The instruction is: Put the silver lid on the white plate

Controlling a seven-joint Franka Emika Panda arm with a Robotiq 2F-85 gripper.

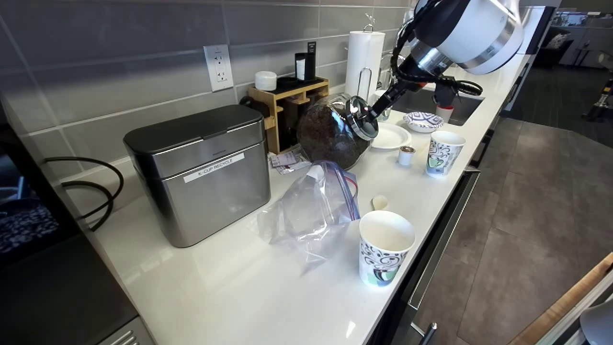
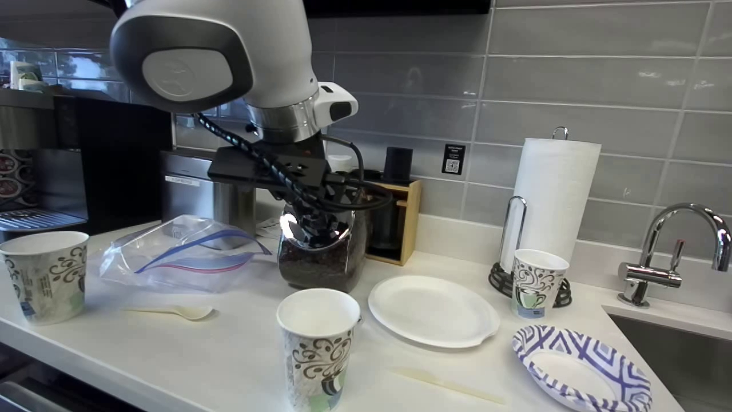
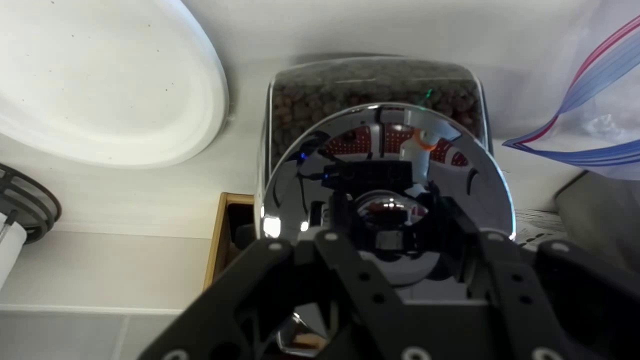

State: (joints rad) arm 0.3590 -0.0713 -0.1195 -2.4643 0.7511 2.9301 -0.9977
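Note:
The silver lid (image 3: 385, 135) is round and mirror-like, with a rounded knob in its middle. It sits over the slanted mouth of a glass jar (image 3: 375, 75) of dark beans, and also shows in an exterior view (image 1: 362, 125). My gripper (image 3: 392, 210) comes in from above at a slant, its fingers closed around the knob. The right finger's contact is dark and hard to see. The gripper also shows in an exterior view (image 2: 320, 226), partly hidden by cables. The white plate (image 2: 432, 312) lies flat on the counter beside the jar, also in the wrist view (image 3: 110, 85).
A plastic zip bag (image 1: 306, 215) lies on the jar's other side. Patterned paper cups (image 2: 317, 349), a spoon (image 2: 189, 311), a patterned bowl (image 2: 583, 366) and a paper towel roll (image 2: 552, 200) stand around. A wooden organizer (image 2: 409, 223) and a metal bin (image 1: 215, 187) are near the wall.

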